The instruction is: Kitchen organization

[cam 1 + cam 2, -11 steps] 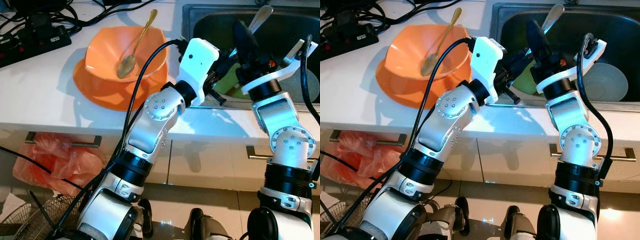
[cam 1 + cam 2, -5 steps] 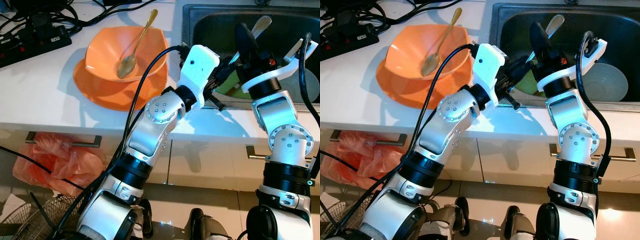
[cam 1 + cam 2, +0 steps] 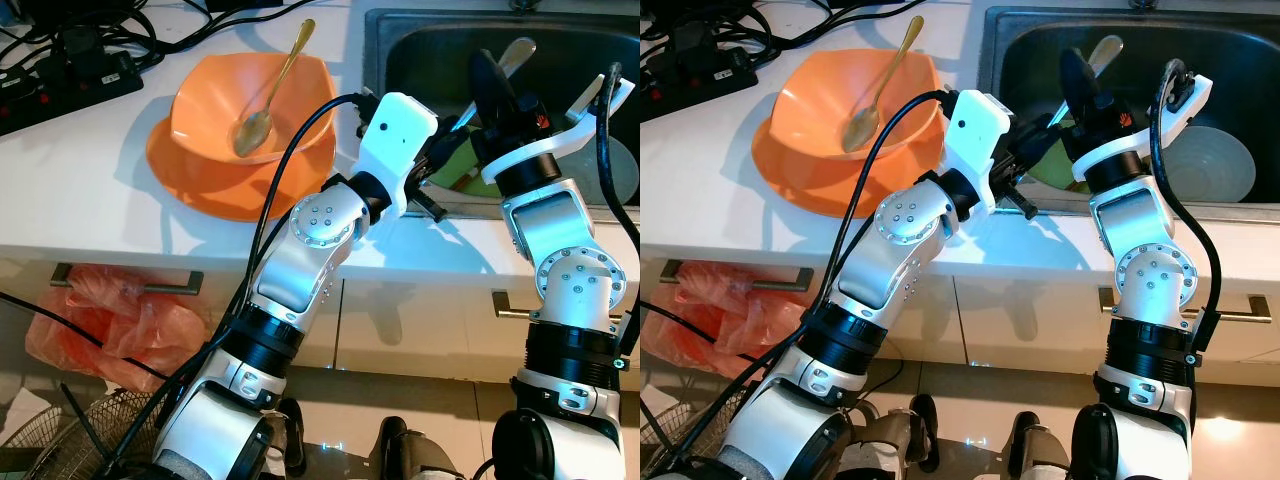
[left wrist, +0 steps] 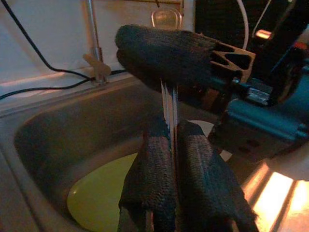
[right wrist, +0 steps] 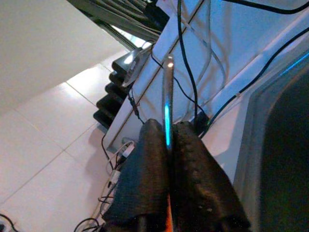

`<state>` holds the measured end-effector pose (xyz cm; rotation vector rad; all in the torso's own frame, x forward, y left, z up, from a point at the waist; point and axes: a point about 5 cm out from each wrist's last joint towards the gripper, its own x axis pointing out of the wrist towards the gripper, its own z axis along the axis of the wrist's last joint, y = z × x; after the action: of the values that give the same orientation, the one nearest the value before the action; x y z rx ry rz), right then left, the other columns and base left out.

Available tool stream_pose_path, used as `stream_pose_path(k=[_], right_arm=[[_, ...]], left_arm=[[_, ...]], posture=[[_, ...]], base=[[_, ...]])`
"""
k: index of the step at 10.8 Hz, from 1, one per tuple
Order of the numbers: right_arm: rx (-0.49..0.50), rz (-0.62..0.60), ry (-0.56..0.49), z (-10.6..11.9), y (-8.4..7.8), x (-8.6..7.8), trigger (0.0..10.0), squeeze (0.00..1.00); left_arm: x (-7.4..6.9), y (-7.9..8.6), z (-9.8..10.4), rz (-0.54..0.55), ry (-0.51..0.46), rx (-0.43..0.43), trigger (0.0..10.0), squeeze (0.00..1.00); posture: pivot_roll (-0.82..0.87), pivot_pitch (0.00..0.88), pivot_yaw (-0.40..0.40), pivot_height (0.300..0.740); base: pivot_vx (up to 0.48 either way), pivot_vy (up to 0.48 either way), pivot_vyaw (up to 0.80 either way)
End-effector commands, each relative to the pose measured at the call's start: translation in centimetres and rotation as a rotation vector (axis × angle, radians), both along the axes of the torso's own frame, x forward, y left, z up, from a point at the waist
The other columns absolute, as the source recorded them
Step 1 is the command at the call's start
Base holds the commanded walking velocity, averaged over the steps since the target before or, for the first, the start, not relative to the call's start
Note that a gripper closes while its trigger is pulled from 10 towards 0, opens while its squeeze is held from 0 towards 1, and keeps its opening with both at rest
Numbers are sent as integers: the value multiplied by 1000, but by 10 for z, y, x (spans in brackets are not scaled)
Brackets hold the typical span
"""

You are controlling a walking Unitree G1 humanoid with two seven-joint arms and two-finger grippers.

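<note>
One silver spoon (image 3: 1102, 52) was held roughly level over the sink (image 3: 1240, 60), clamped between the fingers of both the right gripper (image 5: 166, 145) and the left gripper (image 4: 170, 140). Beside the left gripper, on the counter (image 3: 80, 170), one gold spoon (image 3: 270, 90) lay in one orange bowl (image 3: 210, 100) on one orange plate (image 3: 200, 185).

Dishes and spoons at the sink

A silver spoon (image 3: 1102, 52) is held roughly level over the steel sink (image 3: 1230, 60), bowl end pointing away, its handle pinched between the fingers of both claws. On the white surface (image 3: 80, 170) left of the sink, an orange bowl (image 3: 250, 105) sits on an orange plate (image 3: 200, 180), with a gold spoon (image 3: 270, 95) leaning inside. A yellow-green plate (image 4: 104, 200) and a white plate (image 3: 1210, 165) lie in the sink.
</note>
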<state>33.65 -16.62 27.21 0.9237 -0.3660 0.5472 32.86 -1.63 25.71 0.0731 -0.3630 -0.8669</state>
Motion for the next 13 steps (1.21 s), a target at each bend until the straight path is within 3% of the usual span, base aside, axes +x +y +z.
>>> stream_pose_path(k=[1,9,10,13], right_arm=[[4,-18,10,-2,-5,-1,0,0],[-9,-14,17,-4,-6,-3,0,0],[-8,-11,16,-4,-6,-3,0,0],[-3,-12,21,-5,-6,-2,0,0]], left_arm=[[2,2,7,22,-22,-13,10000,0],[7,4,3,59,-26,40,10000,0],[7,5,4,64,-27,38,10000,1000],[9,7,5,88,-22,14,10000,1000]], posture=[[46,219,32,740],[45,226,37,740],[46,226,38,740],[47,225,37,740]], base=[[0,0,0],[0,0,0],[0,0,0],[0,0,0]])
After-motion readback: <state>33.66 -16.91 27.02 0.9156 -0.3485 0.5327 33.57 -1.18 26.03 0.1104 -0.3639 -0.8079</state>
